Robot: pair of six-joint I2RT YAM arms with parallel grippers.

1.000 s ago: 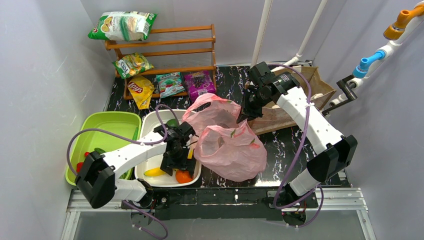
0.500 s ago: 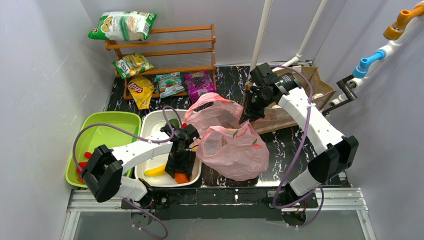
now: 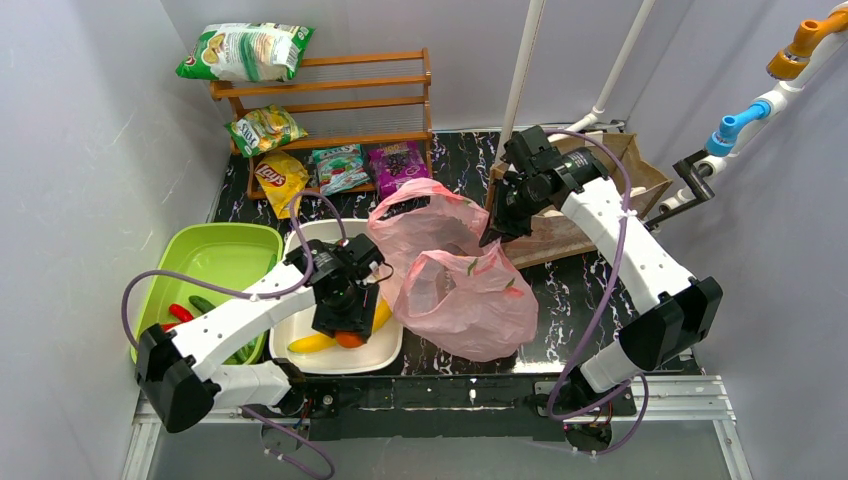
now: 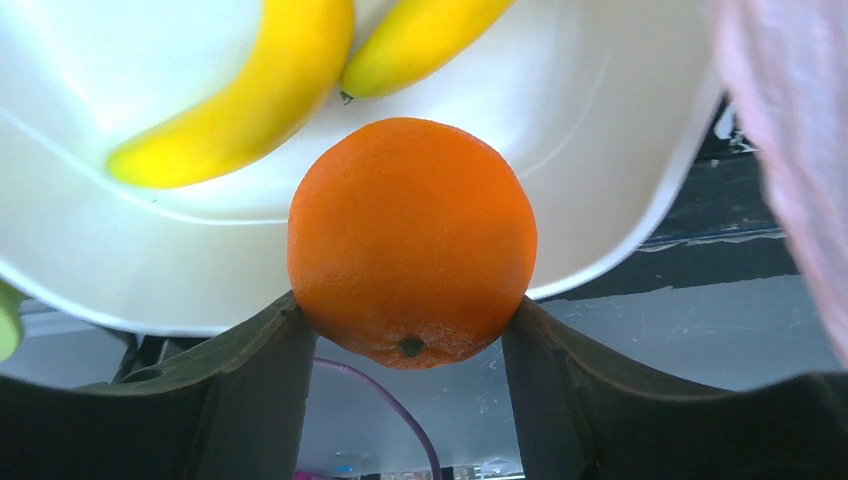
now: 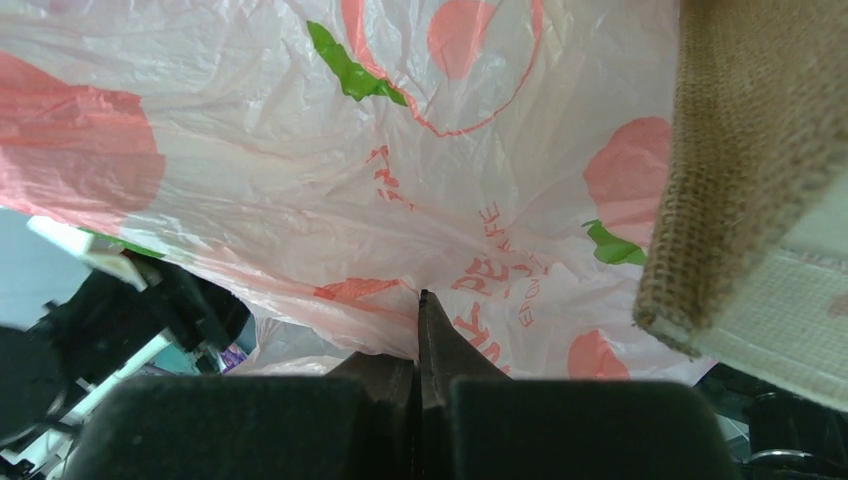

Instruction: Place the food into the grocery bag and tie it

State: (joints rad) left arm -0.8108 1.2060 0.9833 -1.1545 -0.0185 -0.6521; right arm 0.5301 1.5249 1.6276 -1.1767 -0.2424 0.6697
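L pincer (image 4: pixel 405 312) clamped on round orange (image 4: pixel 412 225); R pincer (image 5: pixel 419 300) pinching crinkly pink bag (image 5: pixel 290 170)

One brand reads clearly
Lay's logo on the yellow chip bag (image 3: pixel 283 182), upper left, top view; red lettering on the grocery bag (image 5: pixel 480 270) is crumpled, unreadable.

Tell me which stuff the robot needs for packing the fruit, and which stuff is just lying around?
For the job: orange, held by the left pincer; bananas; pink bag, pinched by the right pincer.

Just lying about: crisp packets; wooden rack; green tub; burlap-lined box.
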